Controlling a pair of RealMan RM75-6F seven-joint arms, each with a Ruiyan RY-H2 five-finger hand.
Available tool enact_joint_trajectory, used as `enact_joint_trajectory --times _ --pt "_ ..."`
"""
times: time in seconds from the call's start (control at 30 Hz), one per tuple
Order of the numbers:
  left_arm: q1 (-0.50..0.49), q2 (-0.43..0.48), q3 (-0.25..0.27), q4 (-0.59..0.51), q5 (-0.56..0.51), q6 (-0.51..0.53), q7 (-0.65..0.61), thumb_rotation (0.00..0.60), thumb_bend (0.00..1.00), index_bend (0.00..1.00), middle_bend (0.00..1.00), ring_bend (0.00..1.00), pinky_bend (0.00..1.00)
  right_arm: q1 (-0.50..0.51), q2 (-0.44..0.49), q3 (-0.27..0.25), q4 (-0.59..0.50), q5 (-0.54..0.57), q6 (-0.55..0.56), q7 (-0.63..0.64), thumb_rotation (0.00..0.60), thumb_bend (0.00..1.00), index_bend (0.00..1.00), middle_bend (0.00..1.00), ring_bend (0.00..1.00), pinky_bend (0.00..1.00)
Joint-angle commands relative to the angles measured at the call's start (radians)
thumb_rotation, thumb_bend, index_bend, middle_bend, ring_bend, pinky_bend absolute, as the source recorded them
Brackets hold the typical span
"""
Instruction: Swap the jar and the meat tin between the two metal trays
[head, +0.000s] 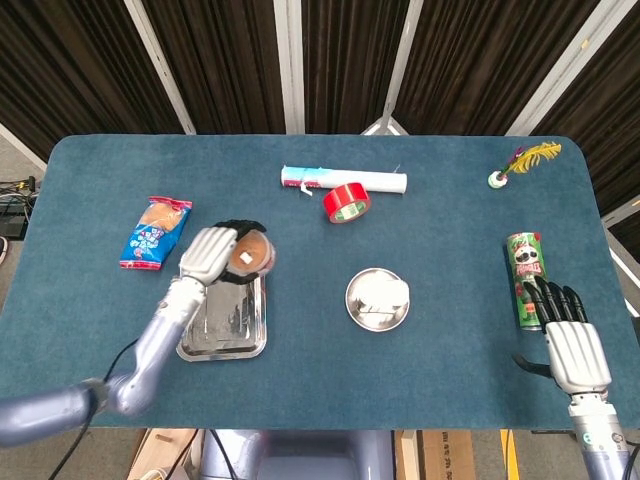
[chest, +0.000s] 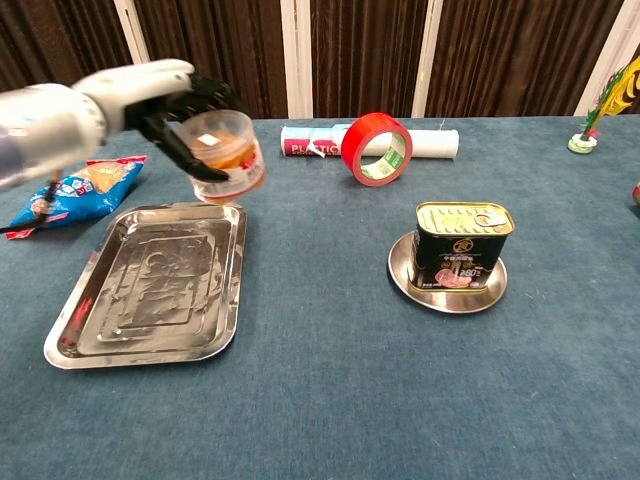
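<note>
Above the rectangular tray (chest: 100, 340), our left hand (chest: 150, 95) grips the jar (chest: 225, 155); we should keep it level while crossing.

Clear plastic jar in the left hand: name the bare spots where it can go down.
The clear plastic jar hangs in the left hand. Bare cloth lies between the rectangular metal tray and the round metal dish under the black meat tin. The near table edge is free too. The red tape roll crowds the far middle.

Jar (chest: 225, 156) in left hand (chest: 160, 95) above rectangular tray's (chest: 150, 345) far edge; meat tin (chest: 462, 245) on round tray (chest: 400, 272) to its right.
</note>
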Motion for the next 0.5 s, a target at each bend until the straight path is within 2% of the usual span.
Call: enact_joint_trajectory --times 0.03,0.23,0.5 --pt "-0.136 -0.14 -0.026 0.174 -0.141 -0.078 0.113 0.6 0.46 0.36 0.25 0.23 0.26 0.004 -0.007 0.005 0.006 0.013 -0.007 -0.009 0.6 0.01 0.0 0.0 0.0 0.0" --pt "-0.207 -0.273 -0.04 0.343 -0.151 -0.106 0.066 0.6 0.46 0.35 0.23 0.23 0.25 0.005 -0.014 0.009 0.011 0.027 -0.01 -0.023 0.6 0.01 0.0 0.0 0.0 0.0" --pt "-0.242 -0.349 -0.029 0.428 -0.129 -0.117 0.031 0.6 0.38 0.33 0.19 0.17 0.23 0.003 -0.012 0.007 0.008 0.018 0.0 -0.019 0.6 0.01 0.0 0.0 0.0 0.0"
